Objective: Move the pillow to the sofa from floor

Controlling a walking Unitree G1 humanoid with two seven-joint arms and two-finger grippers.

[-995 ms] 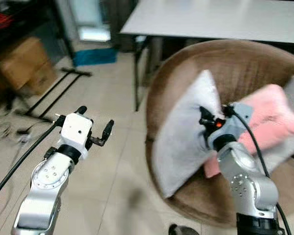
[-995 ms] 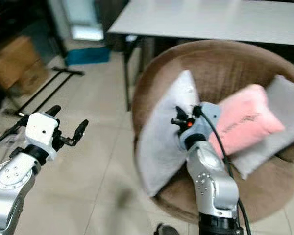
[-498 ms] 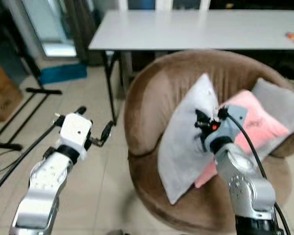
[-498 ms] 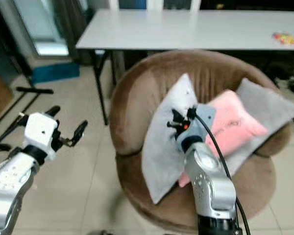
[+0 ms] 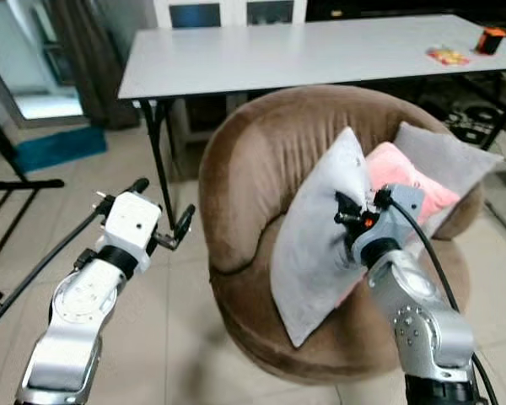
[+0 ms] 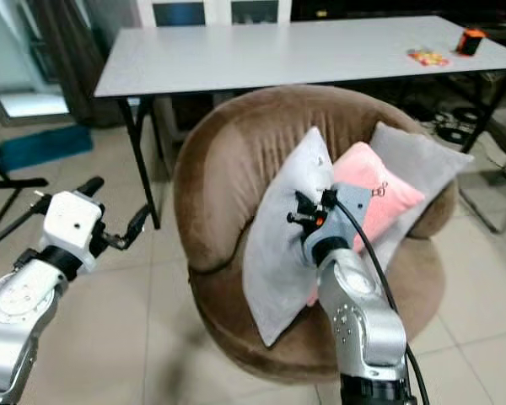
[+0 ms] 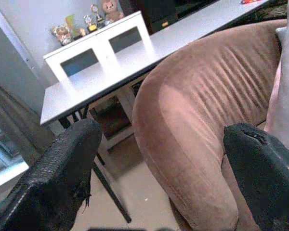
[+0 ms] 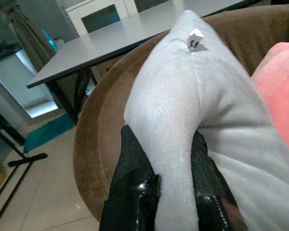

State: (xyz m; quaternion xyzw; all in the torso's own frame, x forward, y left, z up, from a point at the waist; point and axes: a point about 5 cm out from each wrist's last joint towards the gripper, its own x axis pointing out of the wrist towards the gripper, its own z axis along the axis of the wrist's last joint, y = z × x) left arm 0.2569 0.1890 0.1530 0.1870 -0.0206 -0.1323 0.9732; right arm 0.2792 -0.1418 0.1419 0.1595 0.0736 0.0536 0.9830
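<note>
Since a second ago the head camera's view has shifted, so the brown sofa [image 5: 261, 177] now sits less far off to the right, while the grey pillow [image 5: 316, 245] keeps its place in the grip of the right end effector [image 8: 171, 163]. That end effector pinches a fold of the pillow between its two black fingers [image 8: 135, 166], and the pillow hangs tilted, its upper corner up by the backrest and its lower corner down over the front of the seat; whether it already rests on the cushion cannot be told. Just behind it a pink pillow [image 6: 371, 181] and another grey pillow [image 6: 413, 160] lean on the backrest. The left end effector [image 5: 160, 215] hovers over the tiled floor [image 5: 152, 337] beside the sofa, fingers spread and holding nothing. Behind the sofa stands a long white surface [image 6: 278, 55] with a few small things at its far end. The step in hand looks like the placing itself: the carry is about done. The next move probably calls for lowering the pillow until the seat takes its weight, then parting the fingers and backing the arm away without dragging the fabric along
</note>
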